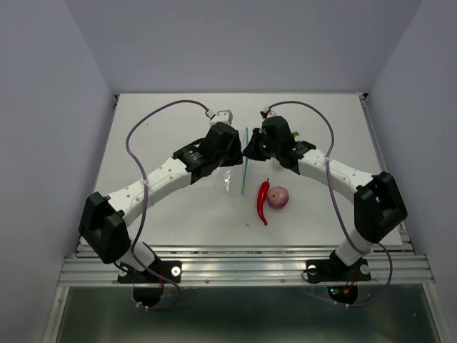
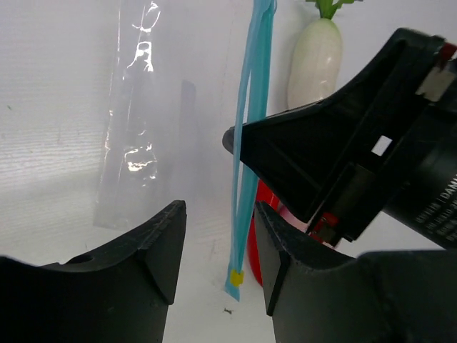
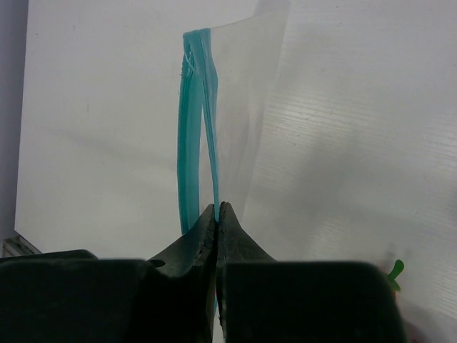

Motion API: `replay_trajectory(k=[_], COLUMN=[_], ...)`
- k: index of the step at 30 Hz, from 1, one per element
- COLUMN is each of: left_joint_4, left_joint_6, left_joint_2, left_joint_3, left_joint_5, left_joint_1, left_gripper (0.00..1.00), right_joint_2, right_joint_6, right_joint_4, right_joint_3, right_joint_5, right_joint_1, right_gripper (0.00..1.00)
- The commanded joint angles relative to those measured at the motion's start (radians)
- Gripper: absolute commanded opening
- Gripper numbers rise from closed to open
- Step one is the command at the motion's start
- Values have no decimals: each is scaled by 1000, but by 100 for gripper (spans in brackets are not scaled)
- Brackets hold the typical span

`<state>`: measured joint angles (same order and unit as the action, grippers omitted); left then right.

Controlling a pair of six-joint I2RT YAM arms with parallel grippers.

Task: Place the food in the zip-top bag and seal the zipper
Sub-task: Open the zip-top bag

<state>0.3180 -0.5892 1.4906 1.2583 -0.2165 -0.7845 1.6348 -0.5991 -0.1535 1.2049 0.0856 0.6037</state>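
Note:
The clear zip-top bag (image 1: 227,180) hangs between my two grippers at mid-table, its light-blue zipper (image 1: 245,161) upright and its two lips slightly apart. My right gripper (image 3: 216,207) is shut on one lip of the zipper (image 3: 191,128), with the clear bag (image 3: 246,107) stretching beyond it. My left gripper (image 2: 220,214) is open, and the zipper (image 2: 253,107) hangs between its fingers without touching them. The red chili (image 1: 263,201) and the purple-red onion (image 1: 278,197) lie on the table in front of the right gripper (image 1: 251,148). The white radish (image 2: 314,61) lies behind it.
The white table (image 1: 164,121) ends in a metal rail (image 1: 243,266) at the near edge. Grey walls close in the left, right and back sides. My right arm's black wrist (image 2: 343,143) fills the right of the left wrist view.

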Motion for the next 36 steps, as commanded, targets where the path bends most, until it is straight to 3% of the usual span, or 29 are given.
replay_trajectory(k=[1,20,33,36], left_joint_4=[-68,-20,6,9], left_joint_6=[0,11,-14,-11], left_joint_2=[-46,79,134,172], left_joint_3=[-30,23,56,87], left_joint_5=[23,-27,-110,-129], left_joint_1=[-5,-19,-19,-19], left_gripper=[54,54,49,43], right_joint_2=[-47,-66,-69,-70], right_joint_6=[-8,-15,-4,1], right_joint_4=[2,-1,-11,-11], right_joint_3=[27,31,33,39], right_joint_5=[-11,23,71,98], right_joint_1=[7,7,7,7], right_gripper=[1,1,1,1])
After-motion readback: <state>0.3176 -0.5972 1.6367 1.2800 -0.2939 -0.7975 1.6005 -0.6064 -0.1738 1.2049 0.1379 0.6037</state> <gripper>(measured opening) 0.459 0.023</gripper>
